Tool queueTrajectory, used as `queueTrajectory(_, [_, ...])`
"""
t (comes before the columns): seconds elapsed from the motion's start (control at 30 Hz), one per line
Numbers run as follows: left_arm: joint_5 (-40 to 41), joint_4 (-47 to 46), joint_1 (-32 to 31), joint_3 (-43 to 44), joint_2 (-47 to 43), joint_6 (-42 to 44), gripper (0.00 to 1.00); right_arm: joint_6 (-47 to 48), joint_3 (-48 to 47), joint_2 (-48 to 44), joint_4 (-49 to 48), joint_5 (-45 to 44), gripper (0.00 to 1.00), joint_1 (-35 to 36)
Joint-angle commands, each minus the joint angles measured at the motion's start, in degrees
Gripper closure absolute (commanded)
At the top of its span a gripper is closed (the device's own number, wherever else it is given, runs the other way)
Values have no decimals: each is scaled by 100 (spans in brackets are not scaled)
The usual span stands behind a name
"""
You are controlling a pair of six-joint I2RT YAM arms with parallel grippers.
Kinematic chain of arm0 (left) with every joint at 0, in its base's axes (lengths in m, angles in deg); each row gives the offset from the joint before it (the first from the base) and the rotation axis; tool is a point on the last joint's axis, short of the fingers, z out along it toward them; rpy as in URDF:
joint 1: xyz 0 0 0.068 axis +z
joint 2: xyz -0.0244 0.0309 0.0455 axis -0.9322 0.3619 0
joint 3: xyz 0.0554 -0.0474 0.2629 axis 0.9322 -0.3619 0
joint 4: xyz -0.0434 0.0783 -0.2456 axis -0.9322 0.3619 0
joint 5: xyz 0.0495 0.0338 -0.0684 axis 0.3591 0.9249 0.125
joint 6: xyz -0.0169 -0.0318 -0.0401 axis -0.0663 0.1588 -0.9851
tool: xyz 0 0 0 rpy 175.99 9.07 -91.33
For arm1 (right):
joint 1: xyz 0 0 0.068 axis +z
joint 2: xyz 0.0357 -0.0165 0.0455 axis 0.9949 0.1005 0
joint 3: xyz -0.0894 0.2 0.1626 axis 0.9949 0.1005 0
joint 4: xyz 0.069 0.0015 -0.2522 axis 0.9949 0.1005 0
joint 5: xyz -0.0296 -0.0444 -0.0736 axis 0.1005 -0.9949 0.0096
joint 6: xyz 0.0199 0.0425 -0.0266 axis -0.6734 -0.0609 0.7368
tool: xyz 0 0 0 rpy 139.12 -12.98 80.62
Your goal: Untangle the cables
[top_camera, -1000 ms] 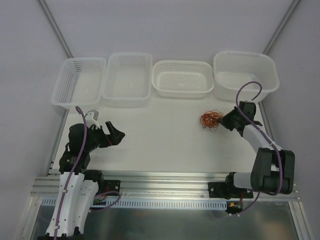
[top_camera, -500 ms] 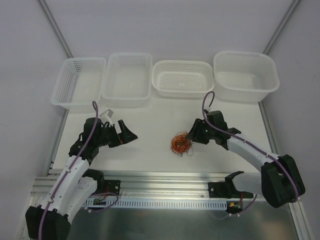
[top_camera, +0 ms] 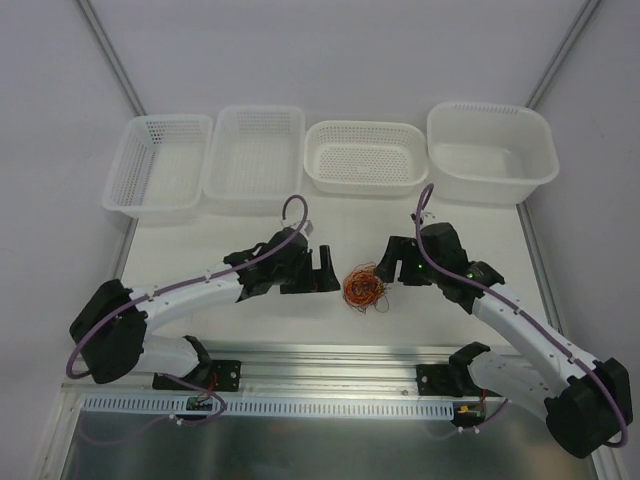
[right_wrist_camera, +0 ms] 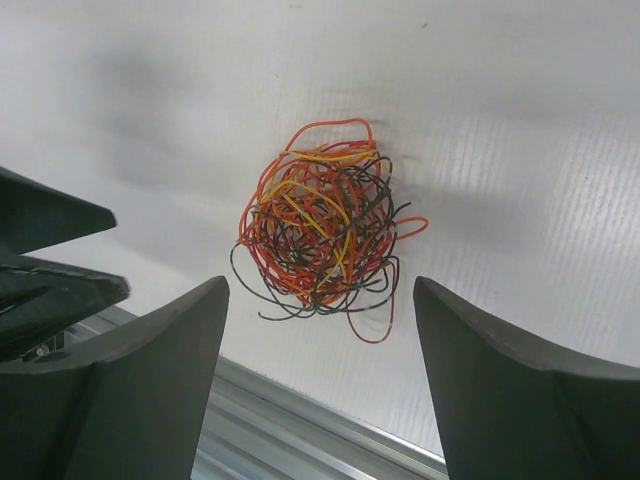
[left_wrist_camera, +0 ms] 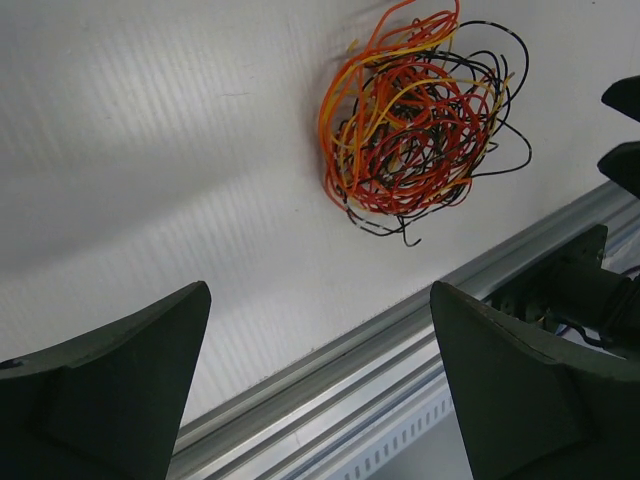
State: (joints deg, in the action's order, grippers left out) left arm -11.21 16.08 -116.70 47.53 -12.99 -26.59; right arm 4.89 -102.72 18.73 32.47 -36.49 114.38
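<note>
My left fingers [top_camera: 329, 271] and right fingers [top_camera: 383, 266] are spread apart and empty. The cables [top_camera: 364, 288] sit between them, one tangled ball on the desk [top_camera: 330, 328]. Untangling not started. Next: each side probably pinches an outer loop, then pulls apart.

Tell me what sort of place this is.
Probably a robotics lab test cell: two robot arms mounted on an aluminium rail, plain white walls, and a staged row of baskets behind the cables.

I see a white table [top_camera: 300, 325] under soft, even light — pale walls [top_camera: 330, 50] at twelve o'clock. An aluminium rail [top_camera: 330, 360] edges it at six o'clock.
</note>
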Motion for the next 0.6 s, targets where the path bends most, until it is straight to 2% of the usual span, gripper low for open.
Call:
queueTrajectory(0.0, [401,-291,-331,622,644,-171,7,268,-204,-313,530,-507,22,114])
queueTrajectory(0.23, [234,-317,-464,1238,1682,-118,13,250,51,-454,372,-778,29,166])
queueTrajectory(0.4, [295,-388,-604,1589,2139,-144,16,-601,262,-516,82,-1306,34,166])
queueTrajectory(0.57, [348,-423,-736,1722,2464,-206,18,-1331,333,-367,-357,-1650,42,175])
